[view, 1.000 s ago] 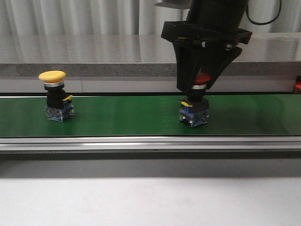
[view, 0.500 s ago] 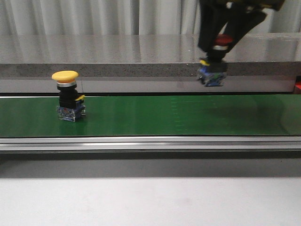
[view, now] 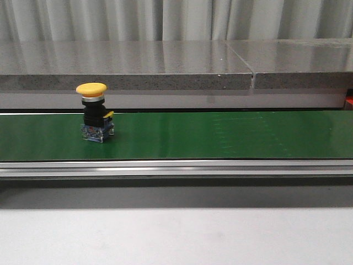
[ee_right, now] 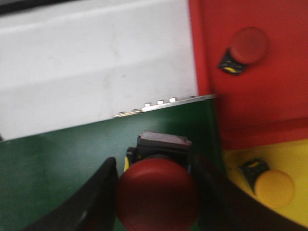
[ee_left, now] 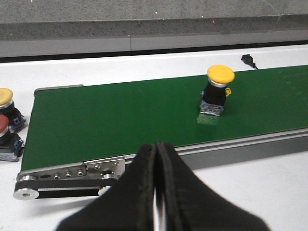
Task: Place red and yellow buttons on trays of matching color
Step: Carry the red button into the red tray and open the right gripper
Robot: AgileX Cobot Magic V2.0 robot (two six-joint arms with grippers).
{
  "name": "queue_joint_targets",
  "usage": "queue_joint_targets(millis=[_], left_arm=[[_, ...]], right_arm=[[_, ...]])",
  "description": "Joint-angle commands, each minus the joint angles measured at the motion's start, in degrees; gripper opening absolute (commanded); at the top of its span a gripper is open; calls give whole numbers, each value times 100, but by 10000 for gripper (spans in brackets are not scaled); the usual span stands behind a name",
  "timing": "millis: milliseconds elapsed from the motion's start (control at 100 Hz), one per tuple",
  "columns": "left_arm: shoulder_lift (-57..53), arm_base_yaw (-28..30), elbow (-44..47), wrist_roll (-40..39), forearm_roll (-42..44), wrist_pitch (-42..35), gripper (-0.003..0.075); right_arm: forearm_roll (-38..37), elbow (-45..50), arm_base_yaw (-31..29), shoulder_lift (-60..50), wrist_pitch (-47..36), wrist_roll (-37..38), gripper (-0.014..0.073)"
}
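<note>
While neither arm shows in the front view, a yellow button (view: pixel 92 88) stands upright on its black and blue base on the green belt (view: pixel 220 135), toward the belt's left part, with a grey stone ledge (view: pixel 165 66) behind it. From the left wrist view, the left gripper (ee_left: pixel 156 192) has its dark fingers pressed together with nothing between them, low before the belt's metal end, and the same yellow button (ee_left: pixel 220 74) sits well apart from it on the belt; two more buttons, one yellow-capped (ee_left: pixel 6 95) and one red-capped (ee_left: pixel 3 122), rest on the white table just beside the belt's end. Seen from the right wrist, which is blurred, the right gripper (ee_right: pixel 156 192) clasps a red button (ee_right: pixel 157 195) between its two dark fingers above the belt's edge; nearby a red tray (ee_right: pixel 269 96) holds another red button (ee_right: pixel 248 45), and the yellow tray (ee_right: pixel 240 159) beside it holds a yellow button (ee_right: pixel 273 187).
</note>
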Motion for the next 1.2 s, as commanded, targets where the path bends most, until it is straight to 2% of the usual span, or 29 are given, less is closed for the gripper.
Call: queue_joint_targets(millis=[0, 170, 310, 580, 1190], left_arm=[[53, -42, -143, -60, -50, -420, -21], [53, -42, -143, -60, -50, -420, -21], [53, -42, -143, -60, -50, -420, -21], [53, -42, -143, -60, -50, -420, -21], [53, -42, -143, -60, -50, -420, -21]], right_arm=[[-23, -159, -387, -131, -305, 97, 179], [-29, -159, -950, 190, -344, 96, 179], [-29, -159, -1132, 485, -558, 135, 179], [-29, -159, -1152, 1000, -1147, 252, 179], [12, -159, -1152, 1686, -1449, 288, 181]])
